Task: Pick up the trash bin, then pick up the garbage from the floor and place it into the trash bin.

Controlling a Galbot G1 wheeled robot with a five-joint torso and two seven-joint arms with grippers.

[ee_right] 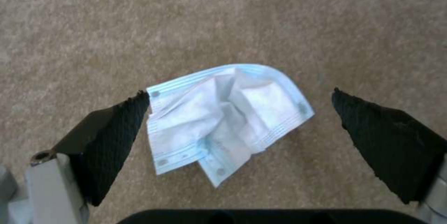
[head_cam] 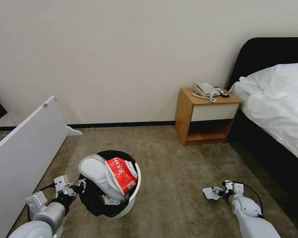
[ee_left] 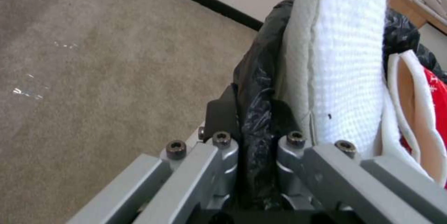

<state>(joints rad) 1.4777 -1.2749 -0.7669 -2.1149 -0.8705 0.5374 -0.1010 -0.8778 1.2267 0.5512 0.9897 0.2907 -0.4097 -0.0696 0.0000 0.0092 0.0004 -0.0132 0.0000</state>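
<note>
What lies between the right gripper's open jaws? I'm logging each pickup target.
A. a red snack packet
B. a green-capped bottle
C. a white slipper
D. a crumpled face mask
D: the right wrist view shows the right gripper open, its jaws on either side of a crumpled pale blue face mask lying on the carpet.

L end effector point(head_cam: 78, 185) clamped, R end effector point(ee_right: 237, 119) agape.

- Plain cream wall point(head_cam: 122, 49) fills the upper frame; a black skirting strip point(head_cam: 122, 125) runs along its base
- Wooden nightstand point(head_cam: 207, 115) right of centre; a phone point(head_cam: 205, 89) rests on top
- Bed point(head_cam: 278, 99) at right edge; white linen, black headboard point(head_cam: 265, 53)
- White panel point(head_cam: 26, 145) leans at lower left
</note>
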